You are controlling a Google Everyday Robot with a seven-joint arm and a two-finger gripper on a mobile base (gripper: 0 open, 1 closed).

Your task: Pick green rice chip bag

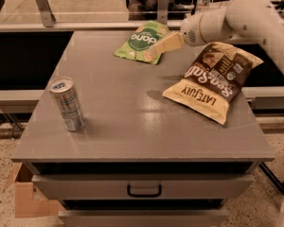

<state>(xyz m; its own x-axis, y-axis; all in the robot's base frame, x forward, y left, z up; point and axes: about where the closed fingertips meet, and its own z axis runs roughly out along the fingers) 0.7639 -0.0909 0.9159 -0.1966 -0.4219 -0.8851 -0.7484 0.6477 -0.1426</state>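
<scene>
The green rice chip bag [141,41] lies flat near the far edge of the grey table [132,126], light green with a dark green round logo. My gripper [157,48], on a white arm reaching in from the upper right, has its cream fingers pointing left over the bag's right edge. Whether it touches the bag does not show.
A larger brown-and-cream chip bag [213,79] lies on the right side of the table, under the arm. A silver drink can [66,103] stands upright at the left front. A drawer handle [144,190] is below the front edge. A cardboard box [26,197] sits on the floor at left.
</scene>
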